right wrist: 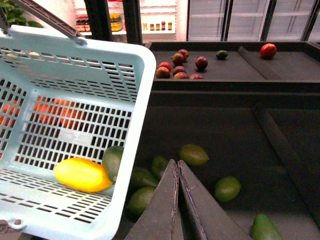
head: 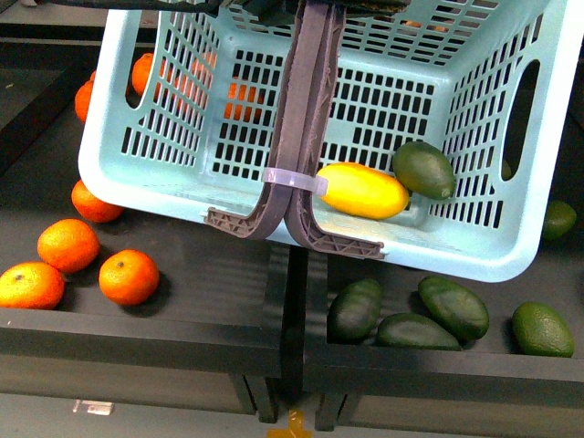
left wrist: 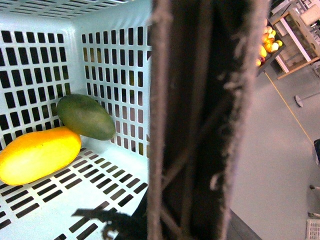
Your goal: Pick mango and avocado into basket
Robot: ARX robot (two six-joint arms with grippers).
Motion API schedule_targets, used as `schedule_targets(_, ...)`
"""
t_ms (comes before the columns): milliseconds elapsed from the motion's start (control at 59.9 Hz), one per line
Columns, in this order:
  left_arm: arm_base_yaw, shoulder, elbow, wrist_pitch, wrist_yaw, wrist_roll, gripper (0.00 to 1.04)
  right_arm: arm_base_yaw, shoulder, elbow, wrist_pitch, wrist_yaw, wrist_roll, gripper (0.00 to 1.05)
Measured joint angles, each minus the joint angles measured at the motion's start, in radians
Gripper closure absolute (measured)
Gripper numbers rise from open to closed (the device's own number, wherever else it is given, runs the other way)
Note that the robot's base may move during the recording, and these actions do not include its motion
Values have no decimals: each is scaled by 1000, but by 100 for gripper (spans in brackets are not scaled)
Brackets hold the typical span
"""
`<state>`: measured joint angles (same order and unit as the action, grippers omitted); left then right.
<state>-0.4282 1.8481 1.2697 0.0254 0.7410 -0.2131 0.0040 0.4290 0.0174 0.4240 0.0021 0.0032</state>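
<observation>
The light teal basket [head: 137,196] hangs tilted above the dark display bins, carried by its brown-grey handles [head: 306,119]. My left gripper is shut on those handles [left wrist: 200,125], which fill the left wrist view and hide its fingers. On the slotted floor the yellow mango [head: 363,190] lies beside the dark green avocado [head: 424,170], and the two touch. Both show in the left wrist view, mango [left wrist: 37,155] and avocado [left wrist: 85,116]. My right gripper [right wrist: 176,167] is shut and holds nothing. It hovers beside the basket's wall [right wrist: 135,125], over loose green fruit.
Oranges [head: 68,245] lie in the left bin under the basket. Several loose avocados [head: 453,306] lie in the right bin, past a raised divider [head: 292,301]. Further back a shelf holds red fruits [right wrist: 180,65]. Green fruits [right wrist: 227,188] lie below my right gripper.
</observation>
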Motion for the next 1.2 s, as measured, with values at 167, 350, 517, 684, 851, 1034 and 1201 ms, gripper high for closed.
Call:
schedule_targets(167, 0, 0, 0, 0, 0, 0, 100, 0, -79, 0, -74, 0, 0, 103)
schedule_targets(350, 0, 0, 0, 0, -1, 0, 100, 0, -148, 0, -142, 0, 0, 103)
schedule_targets(517, 0, 0, 0, 0, -1, 0, 100, 0, -198, 0, -192, 0, 0, 103)
schedule_targets(684, 0, 0, 0, 0, -1, 0, 100, 0, -235, 0, -230, 0, 0, 103)
schedule_targets(851, 0, 0, 0, 0, 0, 0, 100, -1, -381, 0, -406, 0, 0, 103)
schedule_targets(1034, -1, 0, 0, 0, -1, 0, 100, -1, -420, 0, -422, 0, 0, 103)
schedule_targets(1201, -1, 0, 0, 0, 0, 0, 100, -1, -422, 0, -422, 0, -1, 87)
